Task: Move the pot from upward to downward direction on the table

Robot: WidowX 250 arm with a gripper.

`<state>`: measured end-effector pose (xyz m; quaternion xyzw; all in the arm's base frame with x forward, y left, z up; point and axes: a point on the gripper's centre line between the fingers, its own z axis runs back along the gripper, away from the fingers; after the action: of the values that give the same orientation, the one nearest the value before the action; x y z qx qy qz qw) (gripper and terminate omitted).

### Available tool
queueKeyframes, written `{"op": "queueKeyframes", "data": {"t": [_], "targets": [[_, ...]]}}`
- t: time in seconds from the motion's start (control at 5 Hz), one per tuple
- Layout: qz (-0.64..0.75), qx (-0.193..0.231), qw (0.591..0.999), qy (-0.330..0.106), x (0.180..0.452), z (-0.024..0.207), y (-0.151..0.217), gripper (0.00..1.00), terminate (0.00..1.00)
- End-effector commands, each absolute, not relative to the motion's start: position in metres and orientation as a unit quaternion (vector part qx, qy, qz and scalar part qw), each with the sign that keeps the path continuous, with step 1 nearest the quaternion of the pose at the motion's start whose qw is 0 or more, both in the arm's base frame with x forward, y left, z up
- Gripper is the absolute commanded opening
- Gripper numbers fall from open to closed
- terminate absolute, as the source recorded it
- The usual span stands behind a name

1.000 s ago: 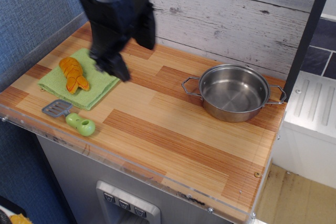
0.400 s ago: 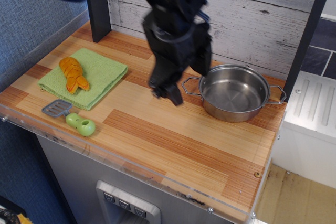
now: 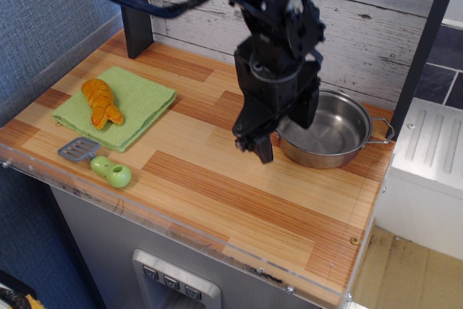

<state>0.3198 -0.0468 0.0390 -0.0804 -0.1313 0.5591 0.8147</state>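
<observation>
Pot [image 3: 329, 132] sits just right of dark fingers [image 3: 258, 143], left handle hidden.

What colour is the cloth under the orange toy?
Light green; the cloth shows clearly in the observation.image view, at the table's left.

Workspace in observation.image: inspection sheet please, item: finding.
Surface: striped wood-laminate table, clear front edge, grey cabinet below.
Job's things: steel pot upright and empty at the table's back right; its left handle is hidden behind the arm.
Clutter: green cloth at left with an orange toy lying on it; green-handled spatula near the front edge.
Grippers: pincer low at the pot's left rim; open, not gripping.
Cables: black cable looping from the arm at upper left.
Surroundings: whitewashed plank wall behind, blue wall at left, white ribbed surface at right.
</observation>
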Motion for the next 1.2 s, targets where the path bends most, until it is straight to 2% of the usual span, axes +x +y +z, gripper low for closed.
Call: {"op": "queueKeyframes", "data": {"t": [0.0,0.2,0.6,1.0], "targets": [[0.525,-0.089,0.836,-0.134,0.338,0.03,-0.058,1.0,0.0],[0.52,-0.089,0.839,-0.134,0.34,0.025,-0.058,0.0,0.0],[0.523,-0.085,0.837,-0.135,0.335,0.026,-0.054,0.0,0.0],[0.495,-0.086,0.854,-0.132,0.333,0.034,-0.055,0.0,0.0]]}}
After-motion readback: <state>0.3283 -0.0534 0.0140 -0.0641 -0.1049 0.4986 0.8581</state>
